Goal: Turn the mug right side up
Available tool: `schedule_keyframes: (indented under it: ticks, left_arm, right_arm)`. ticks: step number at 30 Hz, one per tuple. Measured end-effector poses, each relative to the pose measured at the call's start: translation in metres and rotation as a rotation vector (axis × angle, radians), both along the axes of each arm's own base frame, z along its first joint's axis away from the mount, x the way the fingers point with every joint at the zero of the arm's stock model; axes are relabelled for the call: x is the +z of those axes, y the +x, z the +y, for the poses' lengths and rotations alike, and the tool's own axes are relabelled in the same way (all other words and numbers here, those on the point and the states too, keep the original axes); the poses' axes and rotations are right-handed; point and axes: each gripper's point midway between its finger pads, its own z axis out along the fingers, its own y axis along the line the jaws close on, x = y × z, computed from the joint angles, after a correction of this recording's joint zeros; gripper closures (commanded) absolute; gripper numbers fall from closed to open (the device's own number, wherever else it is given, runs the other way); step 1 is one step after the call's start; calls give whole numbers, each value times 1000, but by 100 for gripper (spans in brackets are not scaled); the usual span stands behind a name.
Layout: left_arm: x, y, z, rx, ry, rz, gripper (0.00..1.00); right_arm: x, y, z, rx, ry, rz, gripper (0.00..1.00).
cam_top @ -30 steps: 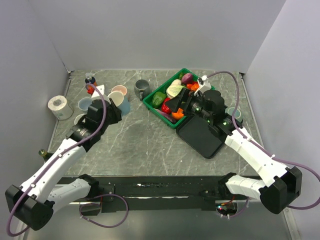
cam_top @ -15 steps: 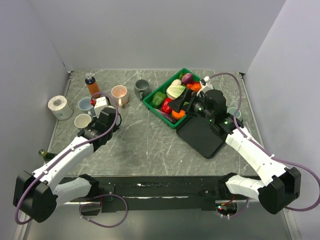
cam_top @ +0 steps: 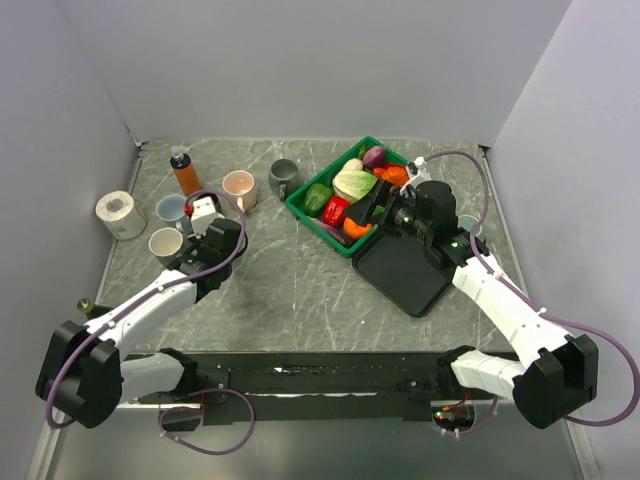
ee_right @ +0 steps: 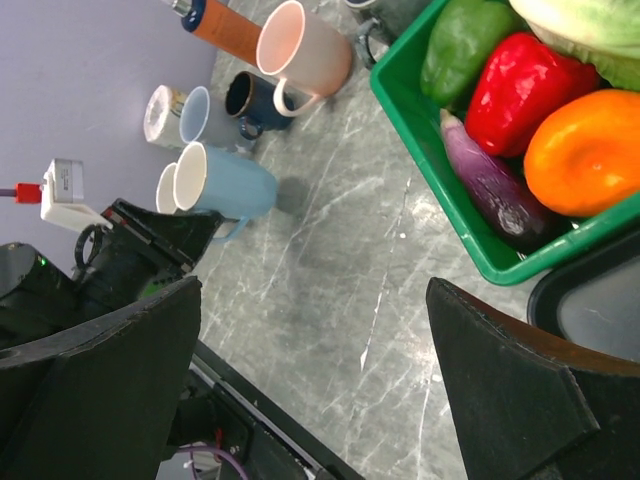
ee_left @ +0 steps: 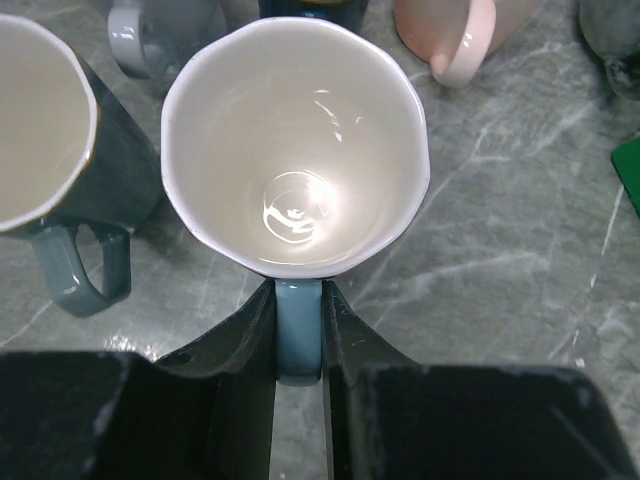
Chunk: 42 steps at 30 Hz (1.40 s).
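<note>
Now, blue mug (ee_left: 295,130) upright, mouth up, handle clamped in left end effector (ee_left: 297,305), right end effector (ee_right: 312,375) wide, empty.

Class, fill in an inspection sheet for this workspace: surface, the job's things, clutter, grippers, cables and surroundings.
Surface: grey marbled table; no spills seen.
Job's things: light blue mug, mouth up, empty inside.
Clutter: spare mugs including a pink mug and a grey mug; orange bottle; paper roll; green basket of vegetables; black tray.
Grippers: left gripper shut on the light blue mug's handle; right gripper open, holding nothing, near the basket.
Cables: purple cables loop along both arms.
Surroundings: plain grey walls; black metal rail with boxes and wires along the table's front edge.
</note>
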Motion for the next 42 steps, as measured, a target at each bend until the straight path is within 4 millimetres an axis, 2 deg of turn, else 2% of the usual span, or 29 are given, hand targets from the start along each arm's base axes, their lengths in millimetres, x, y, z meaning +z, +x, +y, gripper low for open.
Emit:
schedule_keyframes:
  ticks: [7, 12, 15, 19, 20, 21, 22, 25, 29, 34, 36, 39, 42]
  left_arm:
    - [-8, 16, 17, 54, 2, -16, 99]
    - [-24, 12, 24, 64, 4, 7, 99]
    - [-30, 9, 24, 61, 4, 14, 95]
    - [-29, 10, 23, 61, -5, 8, 82]
    - [-29, 10, 23, 62, -7, 7, 72]
    - [-30, 10, 23, 64, -9, 7, 68]
    - [-30, 10, 23, 65, -11, 6, 55]
    - [-28, 12, 22, 75, -30, -5, 29]
    - [-25, 12, 20, 87, -54, -18, 17]
    - [-16, 6, 18, 78, -92, -30, 4]
    - [-6, 3, 16, 65, -119, -48, 1]
    - [19, -1, 11, 39, -169, -99, 4]
    - [51, -3, 7, 12, -214, -166, 4]
  right_arm:
    - [-4, 3, -8, -17, 3, 12, 0]
    - [-3, 5, -12, -20, 10, 16, 0]
    - [-3, 6, -14, -21, 15, 20, 0]
    - [-6, 6, -15, -24, 18, 29, 0]
    - [-8, 6, -16, -25, 17, 33, 0]
    - [-10, 5, -16, -27, 14, 39, 0]
    - [-11, 5, -17, -29, 11, 46, 0]
    - [-16, 4, -20, -44, -1, 63, 0]
    - [-22, 4, -26, -66, -15, 87, 0]
    - [-27, 6, -33, -92, -27, 107, 0]
    - [-28, 7, -36, -105, -31, 112, 0]
    - [-34, 8, -44, -134, -57, 128, 0]
    - [-44, 12, -63, -199, -137, 139, 0]
